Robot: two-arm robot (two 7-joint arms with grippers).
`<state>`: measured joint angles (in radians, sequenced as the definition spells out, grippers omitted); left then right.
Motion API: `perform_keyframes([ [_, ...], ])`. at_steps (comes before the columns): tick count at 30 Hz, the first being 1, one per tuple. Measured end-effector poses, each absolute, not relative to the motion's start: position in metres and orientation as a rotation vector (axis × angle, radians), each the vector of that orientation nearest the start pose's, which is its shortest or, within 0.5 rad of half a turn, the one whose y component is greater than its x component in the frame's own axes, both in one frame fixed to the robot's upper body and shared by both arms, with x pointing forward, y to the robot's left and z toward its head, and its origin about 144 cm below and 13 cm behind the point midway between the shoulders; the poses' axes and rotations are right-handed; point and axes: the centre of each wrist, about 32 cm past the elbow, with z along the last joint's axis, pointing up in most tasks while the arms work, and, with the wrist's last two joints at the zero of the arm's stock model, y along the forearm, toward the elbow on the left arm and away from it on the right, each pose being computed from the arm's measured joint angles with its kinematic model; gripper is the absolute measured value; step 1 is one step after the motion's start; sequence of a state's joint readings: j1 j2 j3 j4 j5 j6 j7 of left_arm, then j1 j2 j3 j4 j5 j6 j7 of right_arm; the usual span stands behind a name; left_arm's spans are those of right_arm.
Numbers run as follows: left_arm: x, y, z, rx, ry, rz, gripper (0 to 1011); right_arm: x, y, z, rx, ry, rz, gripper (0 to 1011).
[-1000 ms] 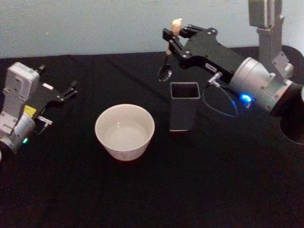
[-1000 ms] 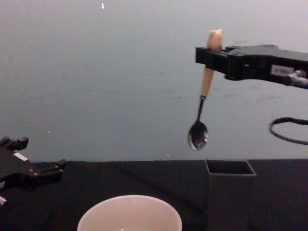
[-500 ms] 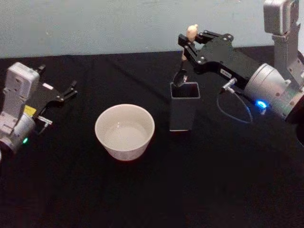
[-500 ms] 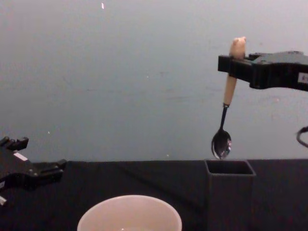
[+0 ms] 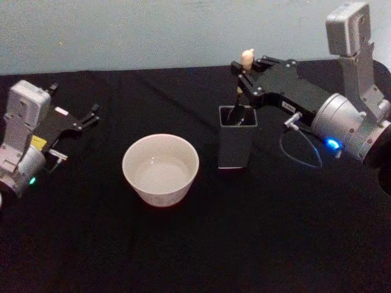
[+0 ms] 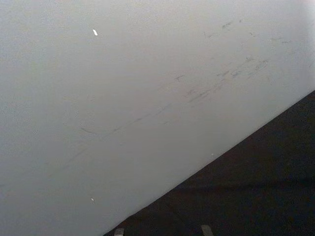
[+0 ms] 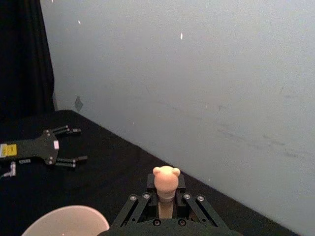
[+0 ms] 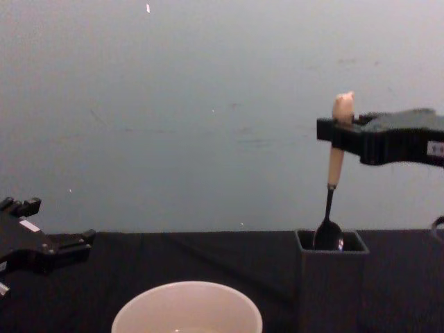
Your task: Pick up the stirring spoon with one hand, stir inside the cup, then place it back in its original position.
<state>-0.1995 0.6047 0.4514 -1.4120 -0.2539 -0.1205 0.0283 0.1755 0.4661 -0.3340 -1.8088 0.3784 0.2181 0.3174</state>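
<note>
One spoon (image 8: 331, 182) hangs clamped in the right pincer (image 8: 338, 134) at right of frame, bowl just inside the holder (image 8: 331, 277). Released tilted, it could tip the holder toward the cup (image 5: 160, 168). Left pincer (image 5: 85, 119), fingers apart, rests far left.

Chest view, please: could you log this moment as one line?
phase: return | right gripper: shut on beige-handled metal spoon | bowl entering dark grey square holder | left gripper: parked

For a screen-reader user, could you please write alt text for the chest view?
The right tool holds the stirring spoon upright, its bowl dipping into the dark square holder. The white cup sits lower left; the left tool rests at the left edge.
</note>
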Motion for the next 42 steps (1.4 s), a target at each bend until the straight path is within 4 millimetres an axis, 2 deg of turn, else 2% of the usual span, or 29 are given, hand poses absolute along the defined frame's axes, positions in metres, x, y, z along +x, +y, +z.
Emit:
perform_keyframes([
  [19,0.489,0.310,1.140,0.304,-0.285,1.248,1001,0.479,-0.225,1.215,-0.209,-0.003,-0.880,211],
  [42,0.489,0.310,1.140,0.304,-0.285,1.248,1001,0.480,-0.221,1.202,-0.264,0.013,-0.897,211],
])
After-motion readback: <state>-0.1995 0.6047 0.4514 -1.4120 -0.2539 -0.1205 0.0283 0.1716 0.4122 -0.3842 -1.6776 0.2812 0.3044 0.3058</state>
